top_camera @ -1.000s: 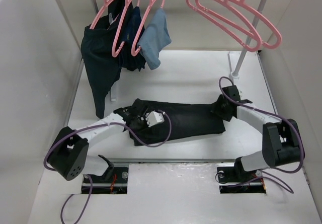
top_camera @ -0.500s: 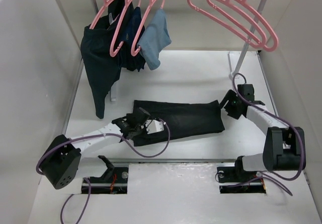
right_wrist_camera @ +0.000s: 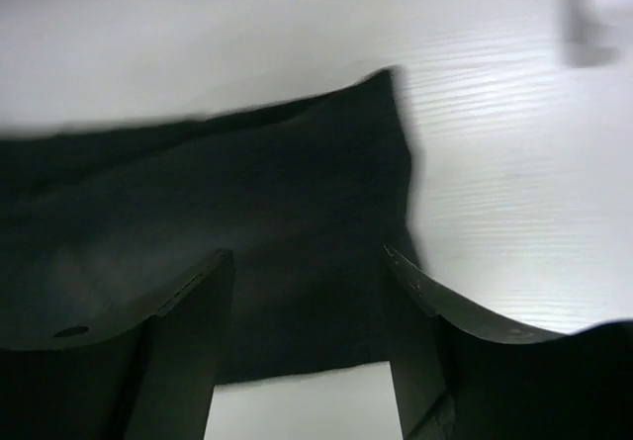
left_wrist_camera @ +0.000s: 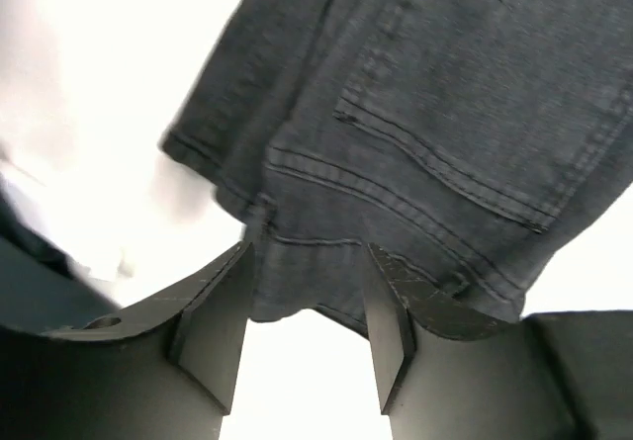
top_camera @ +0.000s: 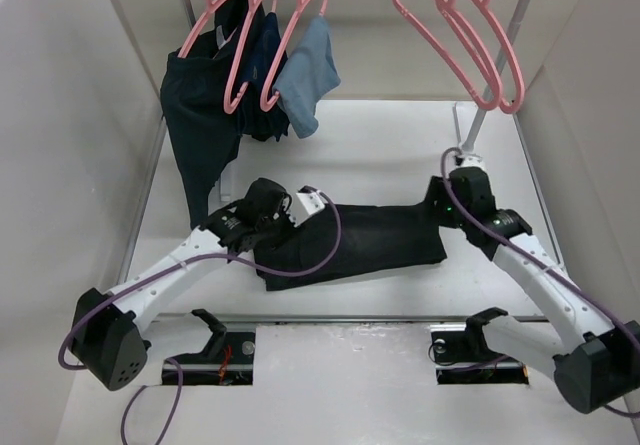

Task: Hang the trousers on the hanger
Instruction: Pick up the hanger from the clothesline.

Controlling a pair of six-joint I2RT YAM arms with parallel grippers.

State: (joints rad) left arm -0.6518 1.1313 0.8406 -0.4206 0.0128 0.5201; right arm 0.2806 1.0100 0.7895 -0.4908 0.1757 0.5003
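The black trousers point(top_camera: 380, 240) lie flat across the white table, waist to the left and leg ends to the right. In the left wrist view the waistband and a back pocket point(left_wrist_camera: 445, 153) show just beyond my left gripper point(left_wrist_camera: 307, 252), which is open with the trousers' edge and bare table showing between its fingers. It hovers over the waist end point(top_camera: 275, 220). My right gripper point(right_wrist_camera: 307, 254) is open too, above the trousers' leg end point(right_wrist_camera: 247, 213), at the garment's right edge point(top_camera: 440, 210). Empty pink hangers point(top_camera: 455, 30) hang on the rail at the top right.
At the back left, a dark navy-teal garment point(top_camera: 195, 135) and a small light blue cloth point(top_camera: 305, 80) hang on pink hangers point(top_camera: 235, 55). The rack's slanted pole point(top_camera: 490, 95) meets the table just behind my right gripper. White walls enclose the table on both sides.
My left gripper has opened, let go of the waistband and moved up. The right arm has stretched out; its gripper stays over the leg end. The empty hangers swung.
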